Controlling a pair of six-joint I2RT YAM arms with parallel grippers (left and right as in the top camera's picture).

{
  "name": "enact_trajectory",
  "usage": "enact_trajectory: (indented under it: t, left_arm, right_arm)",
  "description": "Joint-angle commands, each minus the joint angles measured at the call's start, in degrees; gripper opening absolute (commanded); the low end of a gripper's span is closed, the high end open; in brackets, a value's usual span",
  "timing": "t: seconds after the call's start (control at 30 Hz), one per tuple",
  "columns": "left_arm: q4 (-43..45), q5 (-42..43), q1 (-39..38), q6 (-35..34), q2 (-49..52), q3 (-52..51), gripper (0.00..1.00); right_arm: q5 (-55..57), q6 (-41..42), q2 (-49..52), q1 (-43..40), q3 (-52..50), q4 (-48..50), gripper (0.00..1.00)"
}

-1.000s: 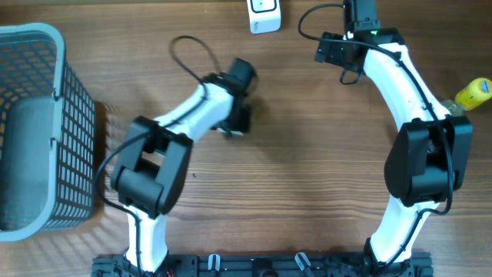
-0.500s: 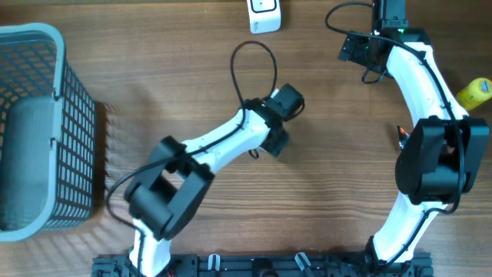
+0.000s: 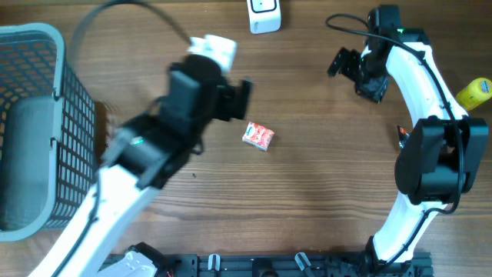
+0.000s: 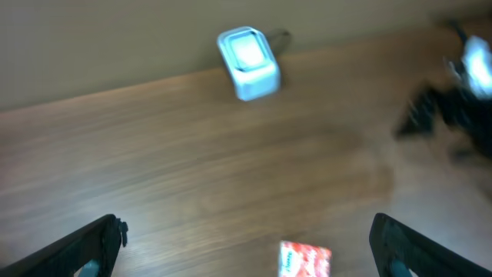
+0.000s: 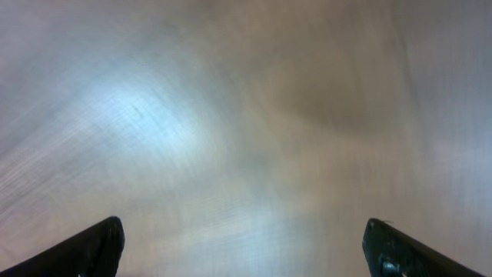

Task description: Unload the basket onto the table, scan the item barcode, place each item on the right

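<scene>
Fingers (image 4: 86,248) spread wide on left gripper (image 4: 246,231), same on right gripper (image 5: 242,235); nothing pinched.
Packet (image 3: 258,136) loose on table (image 3: 323,200), apart from both grippers, well short of scanner (image 3: 264,15) at far edge, so no scan yet. Left gripper raised and aimed past packet at scanner, likely drawing away after leaving packet on table. Right gripper moving over bare wood, far side, probably to keep clear. Barcode side: cannot tell. Next: drop on packet, pinch, present to scanner.
</scene>
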Motion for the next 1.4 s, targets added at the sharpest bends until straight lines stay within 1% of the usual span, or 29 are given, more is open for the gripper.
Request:
enact_trajectory:
  t: [0.0,0.07,0.13,0.2,0.3,0.4,0.47,0.53,0.67,0.97,1.0,1.07,1.1,1.13,1.17,1.3,1.37]
  left_arm:
    - [-3.7,0.5,6.7,-5.9,-2.9,0.0,1.0]
    - [-7.0,0.5,9.5,-7.5,-3.2,0.0,1.0]
    - [-9.7,0.5,11.6,-7.7,-3.2,0.0,1.0]
    - [-10.7,0.5,12.8,-8.5,-3.2,0.0,1.0]
    - [-11.2,0.5,13.2,-8.7,-3.2,0.0,1.0]
    - [-11.8,0.5,13.2,-8.7,-3.2,0.0,1.0]
    - [-12.2,0.5,13.1,-8.7,-3.2,-0.1,1.0]
    - [-12.6,0.5,13.1,-8.8,-3.2,-0.1,1.0]
    - [-12.7,0.5,13.1,-8.7,-3.2,-0.1,1.0]
    - [-13.7,-0.4,13.1,-8.7,-3.2,-0.1,1.0]
    - [-14.1,-0.4,13.1,-8.7,-3.2,-0.1,1.0]
    - [-14.5,-0.4,13.1,-8.7,-3.2,-0.1,1.0]
    - [-14.7,-0.4,13.1,-8.7,-3.2,-0.1,1.0]
    - [-14.8,-0.4,13.1,-8.7,-3.2,-0.1,1.0]
    - [-14.8,-0.4,13.1,-8.7,-3.2,-0.1,1.0]
    - [-15.2,-0.7,13.1,-8.7,-3.2,-0.1,1.0]
    - [-15.3,-0.6,13.1,-8.7,-3.2,-0.1,1.0]
  right_arm:
    - [-3.0,16.9,0.0,2.3,-0.1,-7.9,1.0]
    - [-3.7,17.1,0.0,5.0,-0.1,-10.9,1.0]
    - [-3.4,17.3,0.0,9.2,-0.2,-11.6,1.0]
    - [-2.8,17.9,0.0,13.5,-0.2,-9.4,1.0]
    - [-0.2,17.5,0.5,19.5,-0.2,-3.1,1.0]
    - [1.1,17.7,2.0,23.5,-0.3,-1.8,1.0]
    - [1.1,19.9,3.3,25.6,-1.7,-1.4,1.0]
    - [1.1,21.5,4.4,27.2,-3.4,0.7,1.0]
    - [-0.2,20.7,7.7,30.9,-4.8,4.5,1.0]
    - [-0.2,21.2,8.8,32.5,-4.8,5.0,0.99]
    - [-0.2,22.6,8.8,32.5,-4.8,4.5,0.96]
    - [-0.3,25.5,8.8,32.5,-4.9,4.0,0.87]
    - [-0.7,26.7,8.8,32.5,-4.9,4.0,0.79]
    - [-1.5,27.7,8.8,32.5,-4.9,4.1,0.74]
    - [-2.5,28.9,8.8,32.5,-4.9,4.3,0.71]
    - [-4.2,34.0,8.8,32.5,-4.9,4.4,0.7]
    - [-4.7,39.1,8.8,32.5,-4.9,4.2,0.71]
